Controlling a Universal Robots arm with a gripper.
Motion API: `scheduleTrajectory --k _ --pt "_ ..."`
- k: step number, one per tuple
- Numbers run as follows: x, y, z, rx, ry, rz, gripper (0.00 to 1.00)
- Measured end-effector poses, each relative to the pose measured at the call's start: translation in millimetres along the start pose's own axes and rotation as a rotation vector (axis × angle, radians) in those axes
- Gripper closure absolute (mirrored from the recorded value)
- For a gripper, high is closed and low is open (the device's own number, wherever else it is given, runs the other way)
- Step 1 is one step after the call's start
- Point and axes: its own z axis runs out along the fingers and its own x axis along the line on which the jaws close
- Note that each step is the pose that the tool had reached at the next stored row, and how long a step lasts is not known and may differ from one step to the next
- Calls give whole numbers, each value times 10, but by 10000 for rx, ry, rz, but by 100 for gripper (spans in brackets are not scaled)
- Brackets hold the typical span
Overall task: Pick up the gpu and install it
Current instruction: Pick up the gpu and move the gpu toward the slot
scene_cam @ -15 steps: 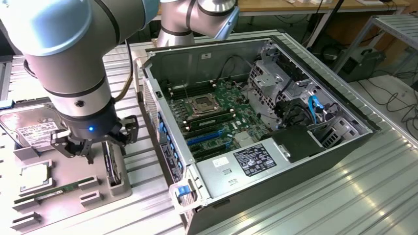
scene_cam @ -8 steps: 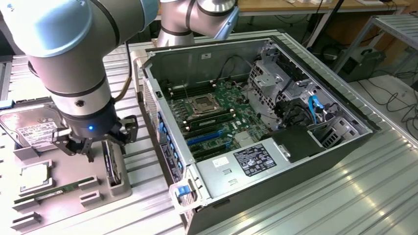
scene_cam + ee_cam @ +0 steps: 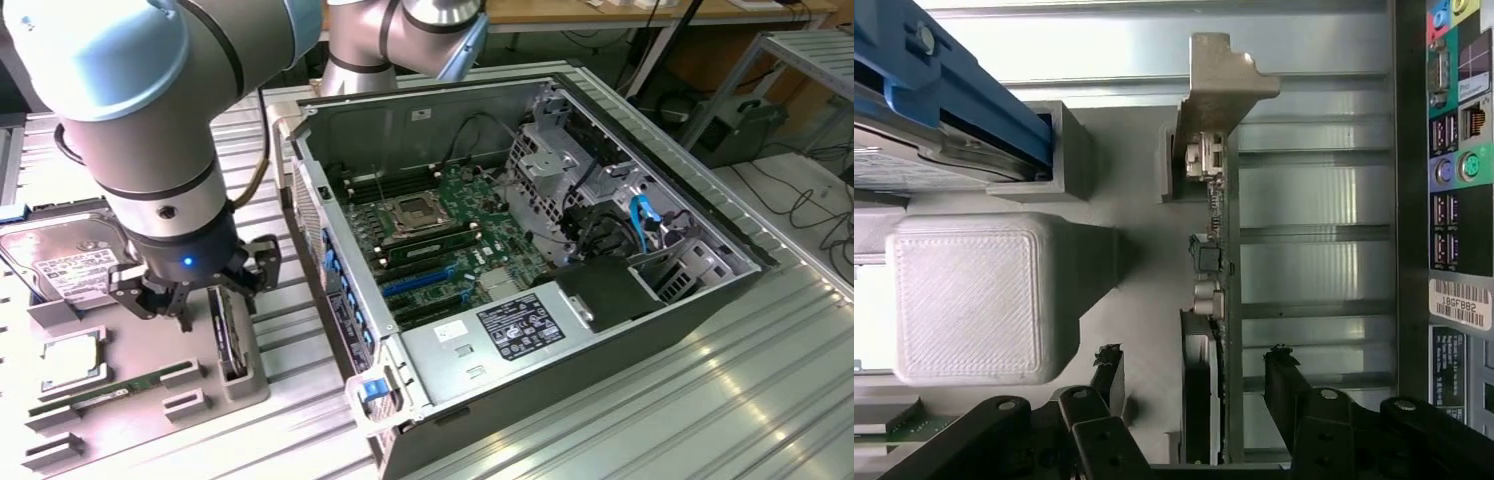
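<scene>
The gpu stands on its edge in a slot of the grey parts holder, to the exterior view's left of the open computer case. In the wrist view the gpu is seen edge-on, with its silver end bracket at the far end. My gripper hangs just above the card, open. In the wrist view my gripper has one black fingertip on each side of the card's near end, with a gap to the card on both sides.
A silver hard drive with a white label, a square processor and a green memory stick lie in the holder. The case's rear port panel runs beside the card. The motherboard with blue slots lies inside the case.
</scene>
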Motion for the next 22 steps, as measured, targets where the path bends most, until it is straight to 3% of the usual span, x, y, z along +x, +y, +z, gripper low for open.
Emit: scheduleTrajectory --k 5,7,13,15,19,22 --pt "0 -1 32 0 4 -104 32" --pt "1 -2 55 1 5 -104 41" --pt "1 -11 81 -5 6 -103 41" --pt "0 -18 82 -15 4 -104 50" --pt "0 -24 85 -16 4 -102 50" --pt "-2 -28 87 -22 6 -104 58"
